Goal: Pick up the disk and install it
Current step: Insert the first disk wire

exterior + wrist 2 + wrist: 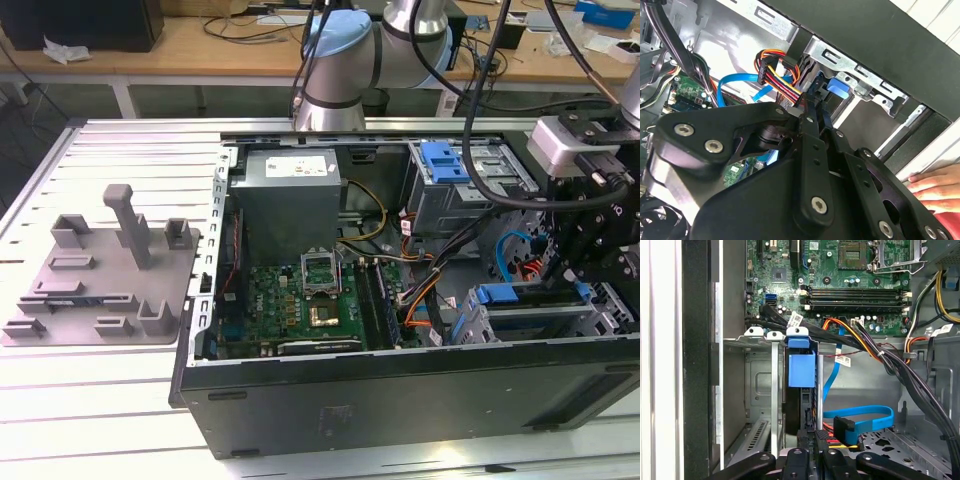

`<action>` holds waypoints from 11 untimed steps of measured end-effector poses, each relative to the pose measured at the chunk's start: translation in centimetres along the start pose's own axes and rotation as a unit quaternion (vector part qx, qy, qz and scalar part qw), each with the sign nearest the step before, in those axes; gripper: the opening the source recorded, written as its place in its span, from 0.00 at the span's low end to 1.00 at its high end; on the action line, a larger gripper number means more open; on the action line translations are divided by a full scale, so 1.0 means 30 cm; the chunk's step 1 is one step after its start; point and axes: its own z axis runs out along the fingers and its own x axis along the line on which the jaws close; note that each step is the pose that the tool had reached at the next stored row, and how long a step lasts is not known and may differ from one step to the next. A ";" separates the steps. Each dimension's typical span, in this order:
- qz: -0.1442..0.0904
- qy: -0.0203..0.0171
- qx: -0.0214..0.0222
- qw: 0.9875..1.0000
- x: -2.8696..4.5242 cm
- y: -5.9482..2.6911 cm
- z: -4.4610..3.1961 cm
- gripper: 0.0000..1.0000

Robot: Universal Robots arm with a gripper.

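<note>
I see matt black tool links, glossy blue plastic disk carrier, bare grey sheet-metal cage.

Cables crowd the gripper beside the drive cage.

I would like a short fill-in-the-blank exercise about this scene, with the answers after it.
1. The gripper is inside the open computer ____.
2. The grey fixture plate lies on the exterior view's ____ side.
3. In the first wrist view, the flat data cable is ____ in colour.
4. In the second wrist view, a person's ____ rests beside the case wall.

Answers: case; left; blue; hand
</note>
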 end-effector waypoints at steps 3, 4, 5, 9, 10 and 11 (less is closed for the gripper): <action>0.000 0.000 0.000 1.000 0.000 0.000 -0.004 0.24; 0.000 0.000 0.000 1.000 0.000 0.000 -0.009 0.31; 0.000 0.000 0.000 1.000 0.000 0.000 -0.028 0.31; 0.000 0.000 0.000 1.000 -0.001 -0.001 -0.084 0.31; 0.000 0.000 0.000 1.000 -0.002 -0.001 -0.097 0.31; 0.000 0.000 0.001 1.000 -0.003 -0.001 -0.111 0.31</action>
